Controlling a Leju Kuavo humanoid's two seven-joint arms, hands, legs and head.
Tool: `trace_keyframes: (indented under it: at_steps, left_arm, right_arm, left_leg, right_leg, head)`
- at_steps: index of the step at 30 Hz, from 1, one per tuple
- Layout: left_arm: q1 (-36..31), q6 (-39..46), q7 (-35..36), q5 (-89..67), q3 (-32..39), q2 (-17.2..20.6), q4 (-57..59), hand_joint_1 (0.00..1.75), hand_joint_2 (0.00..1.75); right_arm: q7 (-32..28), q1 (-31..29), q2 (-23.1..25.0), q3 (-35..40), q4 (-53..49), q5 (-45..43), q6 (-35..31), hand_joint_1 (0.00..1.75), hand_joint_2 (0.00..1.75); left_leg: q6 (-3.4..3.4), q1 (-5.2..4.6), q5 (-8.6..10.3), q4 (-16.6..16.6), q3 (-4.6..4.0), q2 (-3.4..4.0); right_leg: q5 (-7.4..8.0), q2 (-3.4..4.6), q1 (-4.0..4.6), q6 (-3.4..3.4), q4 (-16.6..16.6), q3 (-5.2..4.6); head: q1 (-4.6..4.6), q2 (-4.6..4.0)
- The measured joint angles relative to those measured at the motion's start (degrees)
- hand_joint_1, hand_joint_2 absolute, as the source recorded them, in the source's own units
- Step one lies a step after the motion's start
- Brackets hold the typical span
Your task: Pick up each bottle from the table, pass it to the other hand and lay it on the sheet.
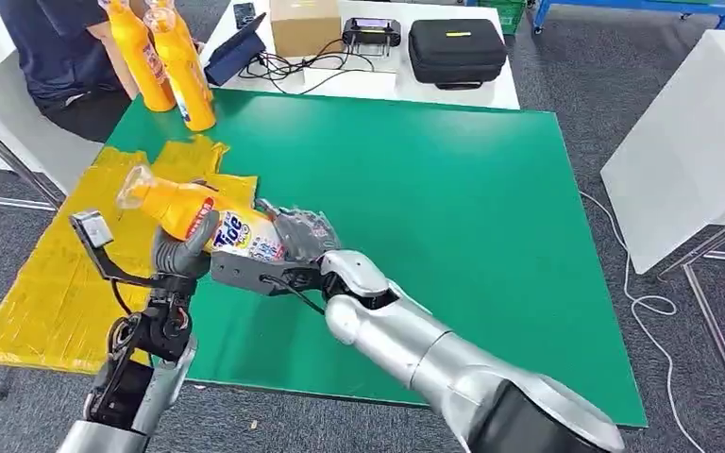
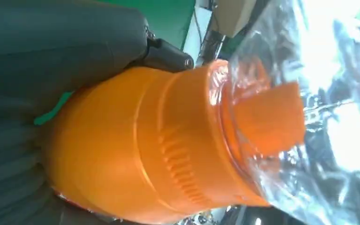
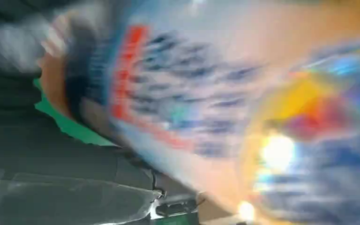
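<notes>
Showing the handover: an orange detergent bottle [image 1: 203, 219] lies tilted above the counter's [image 1: 453, 217] near-left edge, clear-wrapped cap toward the yellow sheet [image 1: 66, 283]. The left robot hand [image 1: 181, 253] clasps its shoulder; the right robot hand [image 1: 297, 238] has opened at its base, letting go. Judged rigid, fairly heavy, with slippery film; the labelled waist offers the surest hold. Two more bottles [image 1: 165, 58] stand at the far corner, beside a seated person [image 1: 52, 47].
</notes>
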Motion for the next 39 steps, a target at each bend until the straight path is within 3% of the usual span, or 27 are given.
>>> trace_keyframes:
  at_steps: [4,6,13,16,18,22,25,29,39]
  left_arm:
    - [1.7,1.7,-0.7,-5.1,2.9,-0.3,-2.4,1.75,1.75]
    - [2.9,1.4,-0.5,-8.5,6.5,-0.2,-3.8,1.75,1.75]
    - [4.6,1.6,-2.1,-15.5,12.3,2.5,-3.6,1.75,1.75]
    - [4.5,12.4,-7.6,-31.7,13.2,4.7,-2.8,1.75,1.75]
    - [3.6,27.2,-9.4,-48.7,13.3,5.5,-2.0,1.75,1.75]
    - [0.1,47.2,-8.2,-78.7,12.3,5.9,2.2,1.75,1.75]
    - [-1.5,48.5,-8.7,-96.3,13.7,5.4,4.3,1.75,1.75]
    - [-3.7,48.6,-8.9,-107.8,16.7,2.8,7.8,1.75,1.75]
    - [-3.5,48.6,1.5,-115.3,15.6,2.0,16.4,1.75,1.75]
  right_arm:
    - [-1.5,3.2,-1.7,-8.8,-3.8,6.6,3.1,0.0,0.0]
    - [-1.4,5.7,-4.1,-17.6,-10.9,11.8,7.7,0.0,0.0]
    - [-4.2,13.6,-10.3,-35.1,-26.8,9.7,10.2,0.0,0.0]
    - [-7.3,19.1,-14.2,-42.2,-33.2,7.5,11.0,0.0,0.0]
    - [-8.2,23.5,-16.1,-45.6,-38.0,6.7,11.6,0.0,0.0]
    - [-8.3,29.6,-18.0,-47.3,-44.7,5.5,11.9,0.0,0.0]
    - [-7.9,31.1,-18.8,-47.3,-47.1,5.0,11.8,0.0,0.0]
    - [-7.1,31.8,-19.8,-47.0,-48.9,3.6,11.8,0.0,0.0]
    - [-7.6,28.7,-21.5,-43.7,-47.8,0.4,12.0,0.0,0.0]
  left_leg:
    - [0.0,-0.01,0.0,0.0,0.0,-0.05]
    - [0.0,-0.02,0.0,0.0,-0.02,-0.04]
    - [0.0,0.0,0.0,0.0,-0.05,-0.32]
    - [0.01,-0.02,0.0,0.0,-0.07,-0.39]
    - [0.01,-0.05,-0.01,0.0,-0.13,-0.34]
    - [0.02,-0.04,-0.01,0.0,-0.13,-0.37]
    - [0.02,-0.04,-0.01,0.0,-0.12,-0.26]
    - [0.02,-0.04,0.0,0.0,-0.11,-0.21]
    - [0.04,-0.04,0.01,0.0,-0.14,-0.25]
  right_leg:
    - [0.0,-0.04,-0.01,0.0,0.0,0.04]
    - [0.0,-0.04,-0.01,0.0,0.0,0.01]
    - [-0.02,-0.35,0.0,0.0,0.0,0.03]
    - [-0.02,-0.43,-0.02,0.01,0.0,0.04]
    - [0.01,-0.4,-0.03,0.04,-0.1,-0.01]
    - [-0.01,-0.43,-0.02,0.03,-0.1,-0.01]
    - [0.0,-0.33,-0.01,0.03,-0.1,-0.04]
    - [0.03,-0.28,-0.01,0.05,0.0,-0.02]
    - [0.03,-0.28,-0.01,0.05,0.0,-0.03]
  head:
    - [0.02,-0.02]
    - [0.02,-0.02]
    - [0.0,-0.02]
    - [0.07,-0.02]
    - [0.0,-0.02]
    - [0.0,0.0]
    - [0.0,-0.02]
    - [0.0,-0.02]
    - [0.0,-0.02]
